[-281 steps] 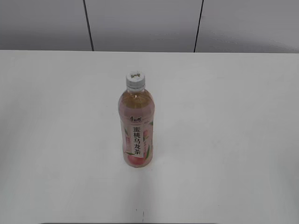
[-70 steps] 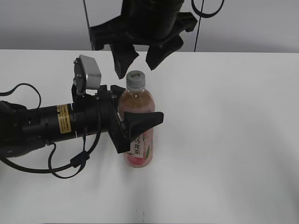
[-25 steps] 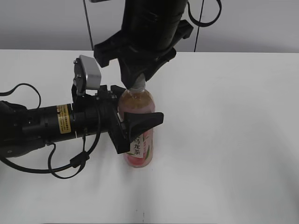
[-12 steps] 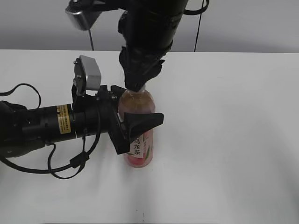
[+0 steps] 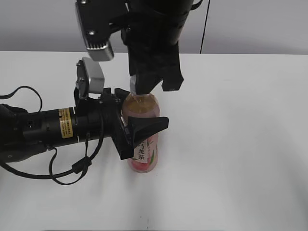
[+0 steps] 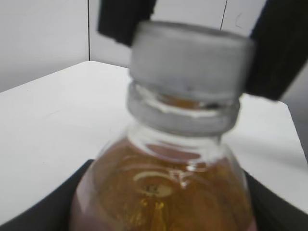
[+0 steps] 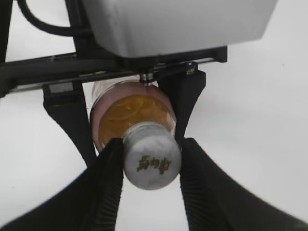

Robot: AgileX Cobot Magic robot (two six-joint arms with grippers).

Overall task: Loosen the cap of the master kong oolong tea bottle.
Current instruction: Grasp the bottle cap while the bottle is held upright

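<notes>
Both claws on the bottle, cap gripped, loosening under way

From the left, my left claw (image 5: 139,130) comes in level and is closed around the body of the bottle (image 5: 141,126), bracing it upright near the middle of the white table (image 5: 240,144); above it my right claw (image 7: 150,163) reaches down from the top with its ribbed fingers (image 7: 109,180) pressed on either side of the cap (image 7: 150,162), so it is holding the cap. I judge the bracing and the cap grip done, with the turn itself under way; I see a gap at the neck ring, so the seal seems to have broken. The bottle holds amber tea under a pink label; the cap is white with a dark mark on top
</notes>
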